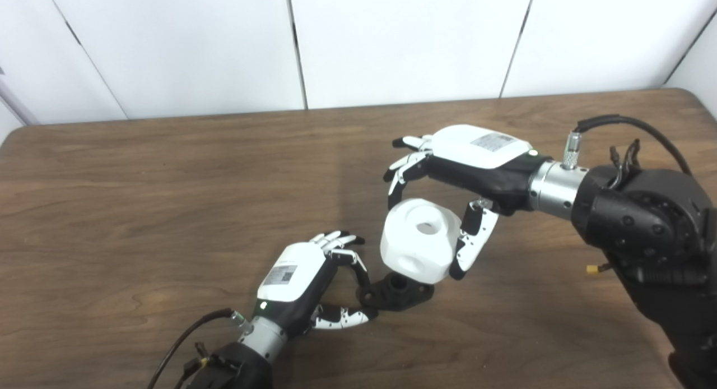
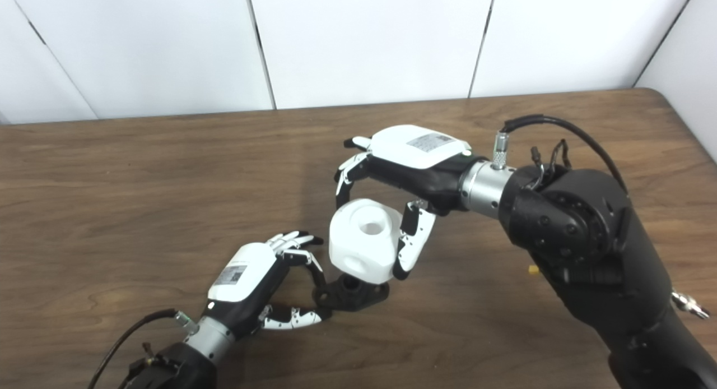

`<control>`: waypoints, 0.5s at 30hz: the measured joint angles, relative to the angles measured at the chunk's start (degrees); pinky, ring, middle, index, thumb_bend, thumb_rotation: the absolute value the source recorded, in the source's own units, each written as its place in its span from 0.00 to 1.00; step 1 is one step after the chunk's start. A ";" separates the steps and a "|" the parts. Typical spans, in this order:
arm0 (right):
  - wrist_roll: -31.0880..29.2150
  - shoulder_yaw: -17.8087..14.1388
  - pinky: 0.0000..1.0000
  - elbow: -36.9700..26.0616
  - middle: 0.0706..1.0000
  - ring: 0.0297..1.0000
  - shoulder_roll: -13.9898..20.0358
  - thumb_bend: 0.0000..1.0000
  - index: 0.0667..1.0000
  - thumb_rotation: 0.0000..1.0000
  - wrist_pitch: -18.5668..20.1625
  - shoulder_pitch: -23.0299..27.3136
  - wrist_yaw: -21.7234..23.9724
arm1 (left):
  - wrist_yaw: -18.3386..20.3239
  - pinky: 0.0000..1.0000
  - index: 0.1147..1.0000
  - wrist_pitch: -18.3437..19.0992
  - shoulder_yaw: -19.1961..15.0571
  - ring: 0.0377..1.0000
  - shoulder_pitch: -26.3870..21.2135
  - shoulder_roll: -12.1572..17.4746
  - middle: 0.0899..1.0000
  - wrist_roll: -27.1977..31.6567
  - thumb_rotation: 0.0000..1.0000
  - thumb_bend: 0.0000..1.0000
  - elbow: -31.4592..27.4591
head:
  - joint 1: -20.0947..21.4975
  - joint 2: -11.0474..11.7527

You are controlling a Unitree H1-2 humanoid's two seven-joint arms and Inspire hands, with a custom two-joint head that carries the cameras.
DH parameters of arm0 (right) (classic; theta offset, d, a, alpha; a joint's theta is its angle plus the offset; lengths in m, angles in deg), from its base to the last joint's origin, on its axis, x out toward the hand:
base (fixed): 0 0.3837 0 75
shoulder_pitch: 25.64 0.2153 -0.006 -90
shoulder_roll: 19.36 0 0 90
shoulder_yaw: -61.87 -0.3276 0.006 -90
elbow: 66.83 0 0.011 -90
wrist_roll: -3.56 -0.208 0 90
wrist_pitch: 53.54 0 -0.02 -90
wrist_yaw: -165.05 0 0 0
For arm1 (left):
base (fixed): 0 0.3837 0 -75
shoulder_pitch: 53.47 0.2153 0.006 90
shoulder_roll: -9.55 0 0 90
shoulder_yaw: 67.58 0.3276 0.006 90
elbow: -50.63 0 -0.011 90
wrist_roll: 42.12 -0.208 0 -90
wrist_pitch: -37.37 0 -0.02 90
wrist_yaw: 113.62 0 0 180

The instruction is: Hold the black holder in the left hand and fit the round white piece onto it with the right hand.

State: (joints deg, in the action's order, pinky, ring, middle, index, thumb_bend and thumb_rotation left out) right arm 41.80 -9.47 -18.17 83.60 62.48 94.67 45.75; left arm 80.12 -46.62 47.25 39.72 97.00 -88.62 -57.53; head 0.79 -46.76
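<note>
Presently, in the left eye view, the left hand (image 1: 302, 282) is pinching the black holder (image 1: 396, 292) on the table (image 1: 140, 209). The right hand (image 1: 465, 165) is gripping the white piece (image 1: 417, 240), which is held tilted just above the holder. In the right eye view, thumb and fingers (image 2: 344, 176) are bracketing the piece.
</note>
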 measured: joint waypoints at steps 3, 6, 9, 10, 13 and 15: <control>0.48 1.33 1.00 0.41 0.83 1.00 -0.48 0.52 0.45 0.13 -1.01 -0.53 -0.30 | 0.00 0.92 0.43 0.01 0.00 0.93 0.01 -0.04 0.86 0.02 0.06 0.50 0.01 | 0.00 0.44; 0.50 1.69 1.00 1.50 0.84 1.00 -1.35 0.52 0.45 0.13 -1.57 -1.47 -0.90 | 0.00 0.91 0.43 0.01 0.02 0.93 0.01 -0.04 0.86 0.04 0.06 0.50 0.06 | 0.18 0.53; 0.58 1.71 1.00 1.79 0.84 1.00 -1.47 0.52 0.45 0.13 -1.59 -2.08 -1.20 | 0.01 0.91 0.43 0.01 -0.01 0.92 0.02 -0.05 0.86 0.06 0.06 0.50 0.06 | 0.18 0.70; 0.62 1.69 1.00 1.80 0.84 1.00 -1.54 0.52 0.44 0.13 -1.59 -2.25 -1.45 | 0.01 0.91 0.43 0.01 -0.02 0.92 0.02 -0.05 0.86 0.06 0.05 0.50 0.06 | 0.18 0.70; 0.70 1.70 1.00 1.87 0.84 1.00 -1.88 0.52 0.45 0.13 -1.64 -3.08 -2.27 | 0.01 0.91 0.43 0.02 -0.01 0.93 0.02 -0.05 0.86 0.04 0.05 0.50 0.05 | 0.35 0.97; 0.72 1.79 1.00 2.02 0.84 1.00 -1.98 0.52 0.45 0.13 -1.75 -3.55 -2.38 | 0.01 0.91 0.43 0.02 -0.01 0.93 0.02 -0.05 0.86 0.04 0.05 0.50 0.05 | 0.35 1.14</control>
State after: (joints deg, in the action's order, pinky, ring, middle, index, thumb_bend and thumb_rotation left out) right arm 42.52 -7.68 -16.16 81.61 60.74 91.12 43.36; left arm 80.12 -46.59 47.24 39.73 96.95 -88.58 -57.48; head 1.14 -45.62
